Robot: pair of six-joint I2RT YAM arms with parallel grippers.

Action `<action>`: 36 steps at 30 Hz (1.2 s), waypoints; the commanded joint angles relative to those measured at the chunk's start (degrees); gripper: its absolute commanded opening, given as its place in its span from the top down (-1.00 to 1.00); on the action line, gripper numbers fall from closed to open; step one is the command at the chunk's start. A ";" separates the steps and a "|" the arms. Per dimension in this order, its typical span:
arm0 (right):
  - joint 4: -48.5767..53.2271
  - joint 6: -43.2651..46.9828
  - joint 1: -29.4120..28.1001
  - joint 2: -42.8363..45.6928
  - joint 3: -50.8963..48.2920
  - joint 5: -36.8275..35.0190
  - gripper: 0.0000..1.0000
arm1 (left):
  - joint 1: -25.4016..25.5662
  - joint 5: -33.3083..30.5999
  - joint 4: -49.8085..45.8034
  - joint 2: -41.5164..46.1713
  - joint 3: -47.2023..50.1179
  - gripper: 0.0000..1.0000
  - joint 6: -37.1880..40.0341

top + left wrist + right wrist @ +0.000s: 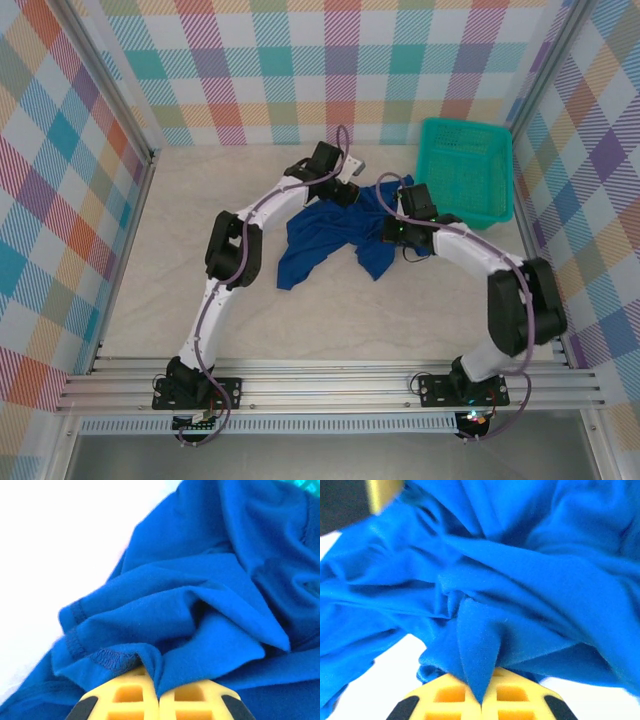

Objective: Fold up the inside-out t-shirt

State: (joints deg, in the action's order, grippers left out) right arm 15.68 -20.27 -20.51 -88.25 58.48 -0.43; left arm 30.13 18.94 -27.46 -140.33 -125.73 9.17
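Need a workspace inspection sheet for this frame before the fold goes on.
Surface: pale marbled tabletop, no marks seen.
Job's things: royal-blue cotton t-shirt, crumpled mid-table, hem stitching visible.
Clutter: teal plastic mesh basket, far right, beside the shirt.
Grippers: left gripper and right gripper, both shut on bunched shirt fabric.
Cables: purple cables hugging both arms.
Surroundings: pastel checked walls, aluminium frame rails.

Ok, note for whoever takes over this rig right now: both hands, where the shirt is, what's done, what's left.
Left hand: shut on a pinch of the t-shirt near a stitched hem.
Right hand: shut on a fold of the t-shirt.
Shirt: crumpled mid-table, beside the teal basket.
Done: both grips taken.
Left: lift, spread it flat, then fold; no fold made yet.
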 commanded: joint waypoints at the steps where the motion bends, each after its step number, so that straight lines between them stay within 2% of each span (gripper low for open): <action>1: 1.06 7.16 -0.14 8.12 3.35 1.93 1.00 | -2.99 -0.21 -0.50 10.64 1.34 1.00 -1.00; 4: 2.55 11.04 -0.15 13.74 5.79 5.72 1.00 | -5.08 -2.71 0.57 20.81 7.14 1.00 -1.65; 9: 3.33 16.53 -0.14 22.07 12.78 10.08 1.00 | -7.95 -11.73 7.78 43.66 23.23 1.00 -3.89; 11: 2.53 16.86 -0.14 24.20 16.02 12.82 1.00 | -8.33 -14.99 10.52 52.57 28.50 1.00 -4.70; 15: -0.44 14.26 -0.31 25.58 22.38 21.41 1.00 | -8.33 -17.53 18.44 68.56 37.20 1.00 -7.38; 18: -1.49 13.02 -1.12 25.16 26.90 24.40 1.00 | -8.33 -21.49 17.65 76.05 38.16 1.00 -7.81; 21: 2.26 15.20 -1.70 25.20 32.09 22.43 1.00 | -8.33 -23.81 14.41 80.41 36.87 1.00 -6.90; 26: 6.06 20.08 -1.72 29.07 33.25 9.41 1.00 | -8.32 -17.97 7.39 83.08 35.05 1.00 -8.71; 30: 6.98 21.76 -1.68 31.50 31.75 7.73 1.00 | -8.34 -17.43 7.38 86.06 37.71 1.00 -9.51; 33: 7.04 22.35 -1.73 30.50 30.49 6.17 1.00 | -8.34 -20.54 7.35 84.92 39.64 1.00 -8.99; 36: 6.34 23.85 -1.72 25.39 28.62 1.29 1.00 | -8.42 -26.38 7.28 78.99 41.21 1.00 -8.64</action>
State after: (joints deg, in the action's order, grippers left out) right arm 22.90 0.95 -22.17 -58.08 89.45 6.83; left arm 21.71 -1.98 -20.40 -57.39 -86.02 0.84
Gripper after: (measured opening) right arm 0.048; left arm 0.046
